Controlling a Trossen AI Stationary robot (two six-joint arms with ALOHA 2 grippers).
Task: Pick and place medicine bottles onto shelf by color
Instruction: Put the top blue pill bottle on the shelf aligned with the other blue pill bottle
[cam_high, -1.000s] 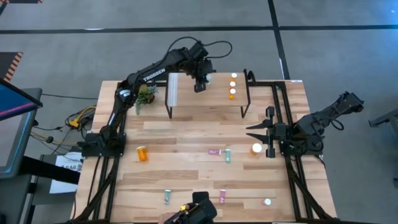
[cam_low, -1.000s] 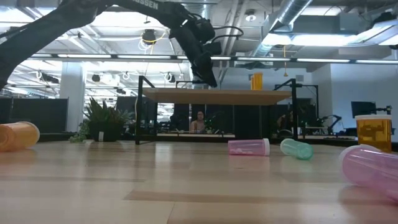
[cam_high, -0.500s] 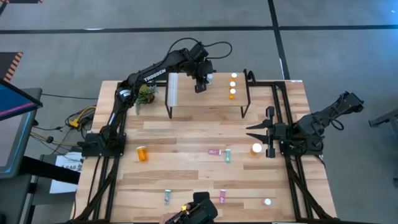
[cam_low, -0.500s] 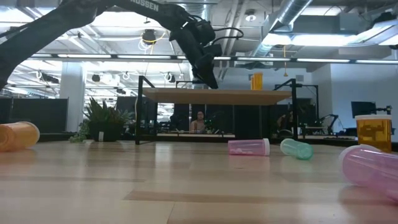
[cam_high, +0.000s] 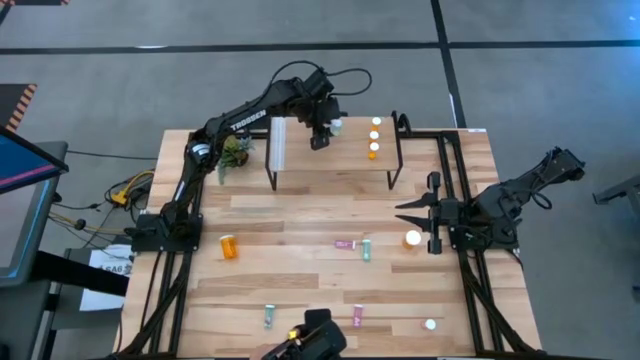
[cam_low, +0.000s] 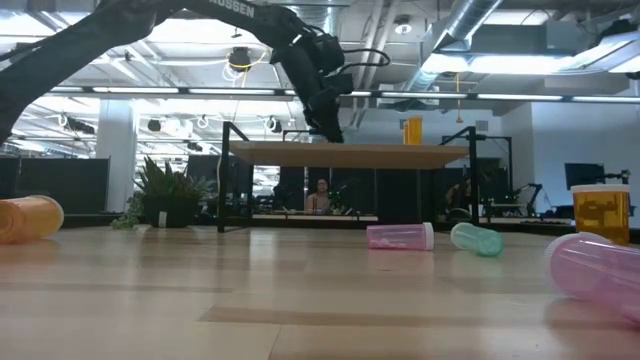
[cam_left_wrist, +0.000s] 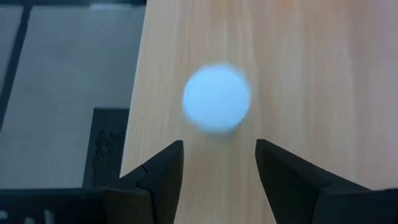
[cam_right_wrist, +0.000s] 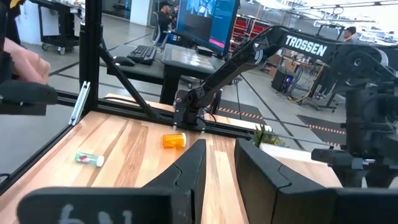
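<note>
The shelf (cam_high: 330, 162) stands at the table's far side, a white strip at its left end. My left gripper (cam_left_wrist: 219, 146) hangs open over its far edge, pointing steeply down. A bottle with a white cap (cam_left_wrist: 216, 106) stands upright on the shelf just beyond the fingertips, untouched; its body is hidden under the cap. Three orange bottles (cam_high: 375, 135) stand in a row at the shelf's right end. My right gripper (cam_high: 410, 212) waits at the table's right side, level, open, with nothing between its fingers.
On the table lie an orange bottle (cam_high: 230, 246), a pink (cam_high: 345, 243) and a teal one (cam_high: 367, 250); a larger orange one (cam_high: 412, 238) stands upright. More bottles lie near the front edge (cam_high: 358, 315). A small plant (cam_high: 235, 152) stands left of the shelf.
My left gripper has stayed over the shelf and spread its fingers, letting go of the white-capped bottle. The bottle stands on the shelf, and its cap now shows clear beside the gripper.
</note>
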